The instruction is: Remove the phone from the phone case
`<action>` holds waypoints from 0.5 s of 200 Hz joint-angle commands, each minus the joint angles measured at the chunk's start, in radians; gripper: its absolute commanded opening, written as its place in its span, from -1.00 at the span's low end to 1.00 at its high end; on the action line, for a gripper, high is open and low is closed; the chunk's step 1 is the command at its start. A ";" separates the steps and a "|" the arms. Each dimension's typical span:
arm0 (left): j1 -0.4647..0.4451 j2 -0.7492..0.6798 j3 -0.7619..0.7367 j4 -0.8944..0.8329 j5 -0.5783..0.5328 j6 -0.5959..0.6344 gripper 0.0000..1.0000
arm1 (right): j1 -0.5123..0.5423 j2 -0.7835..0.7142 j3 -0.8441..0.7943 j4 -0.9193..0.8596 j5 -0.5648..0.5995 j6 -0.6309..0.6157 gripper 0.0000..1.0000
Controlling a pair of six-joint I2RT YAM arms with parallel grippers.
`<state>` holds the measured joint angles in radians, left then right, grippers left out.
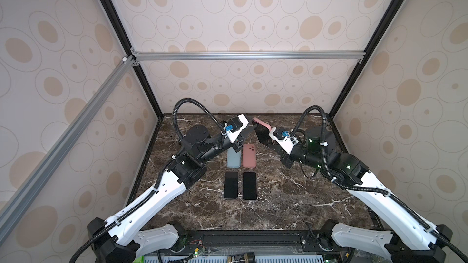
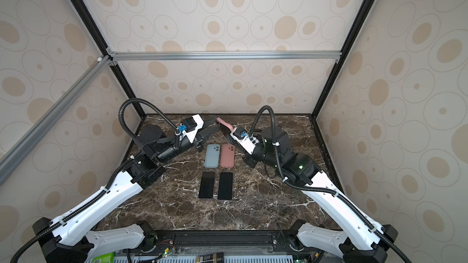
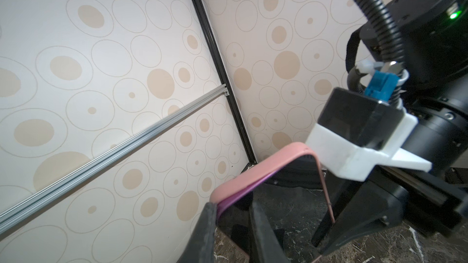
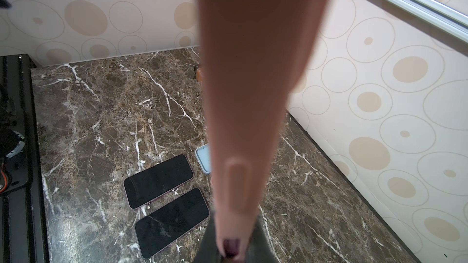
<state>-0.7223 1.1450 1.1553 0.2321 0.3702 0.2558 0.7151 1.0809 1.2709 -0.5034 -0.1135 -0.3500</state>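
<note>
The left gripper (image 3: 233,208) straddles one corner of the pink case (image 3: 253,170); the phone (image 3: 286,193) shows a purple edge there. The right gripper (image 3: 329,226) clamps the case's far side.

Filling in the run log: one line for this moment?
right gripper: holds cased phone aloft | left gripper: pinches its corner | table: blue case, pink case, two bare phones

A dark brown marble table (image 1: 291,198) with white veins carries four loose things in both top views. A grey-blue empty case (image 1: 233,157) lies at 9 o'clock of a pink empty case (image 1: 249,156), just beside it. At 6 o'clock of these, two dark-screened phones (image 1: 231,185) (image 1: 249,185) lie face up, side by side. Cream wallpaper with tan ovals (image 1: 253,21) covers the walls, crossed by a silver bar (image 1: 248,55). At the table's 6 o'clock edge sits what may be a dark labelled pack (image 1: 240,258).
</note>
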 commanded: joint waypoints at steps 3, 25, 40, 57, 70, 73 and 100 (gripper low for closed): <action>-0.027 0.040 0.049 -0.081 0.189 0.035 -0.51 | 0.022 0.014 0.042 0.062 -0.134 -0.076 -1.00; -0.026 0.067 0.074 -0.117 0.231 0.042 -0.49 | 0.028 0.011 0.042 0.058 -0.137 -0.086 -1.00; -0.026 0.081 0.083 -0.130 0.246 0.043 -0.47 | 0.037 0.014 0.042 0.053 -0.137 -0.095 -1.00; -0.027 0.091 0.092 -0.144 0.251 0.046 -0.47 | 0.046 0.016 0.039 0.052 -0.141 -0.107 -1.00; -0.027 0.093 0.090 -0.142 0.248 0.045 -0.47 | 0.051 0.018 0.037 0.047 -0.137 -0.113 -1.00; -0.026 0.093 0.088 -0.140 0.248 0.045 -0.47 | 0.051 0.018 0.036 0.046 -0.137 -0.114 -1.00; -0.027 0.085 0.079 -0.126 0.249 0.035 -0.47 | 0.052 -0.001 0.017 0.067 -0.112 -0.110 -1.00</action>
<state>-0.7055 1.1973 1.2263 0.1497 0.4332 0.2741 0.7124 1.0801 1.2751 -0.5358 -0.1040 -0.3500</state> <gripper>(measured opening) 0.265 0.124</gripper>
